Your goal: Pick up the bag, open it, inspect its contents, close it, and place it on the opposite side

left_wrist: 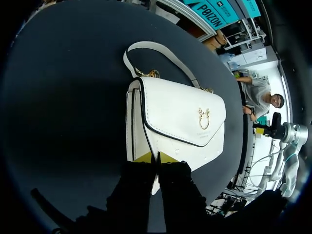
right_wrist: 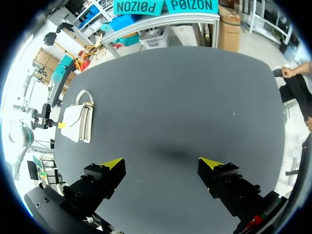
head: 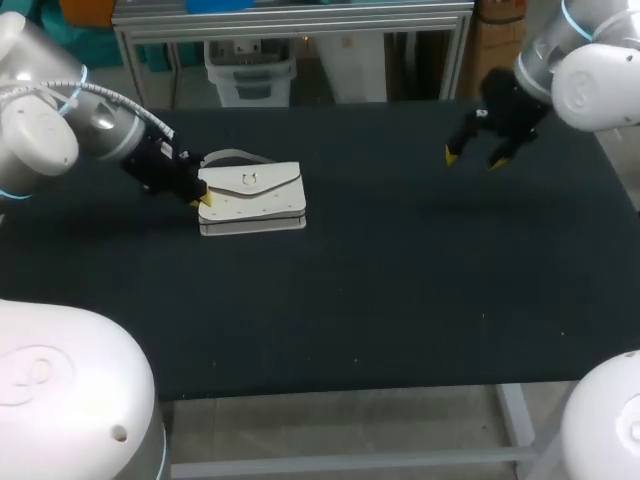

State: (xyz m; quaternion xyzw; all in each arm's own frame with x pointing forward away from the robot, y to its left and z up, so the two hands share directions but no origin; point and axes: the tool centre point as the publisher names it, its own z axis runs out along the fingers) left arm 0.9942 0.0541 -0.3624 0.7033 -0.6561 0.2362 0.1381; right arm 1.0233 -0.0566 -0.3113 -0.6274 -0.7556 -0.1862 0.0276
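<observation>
A white handbag (head: 252,198) with a gold clasp lies flat on the left part of the black table (head: 400,290), its strap (head: 235,156) curled behind it. My left gripper (head: 203,201) is at the bag's left edge. In the left wrist view its yellow tips (left_wrist: 157,157) are pressed together on the edge of the bag (left_wrist: 180,117), with a sliver of white showing between the fingers. My right gripper (head: 472,158) hangs open above the table's far right, holding nothing. In the right wrist view the gripper (right_wrist: 162,163) has the bag (right_wrist: 78,122) far off beside it.
Only the bag lies on the black tabletop. A metal frame with bins stands beyond the far edge.
</observation>
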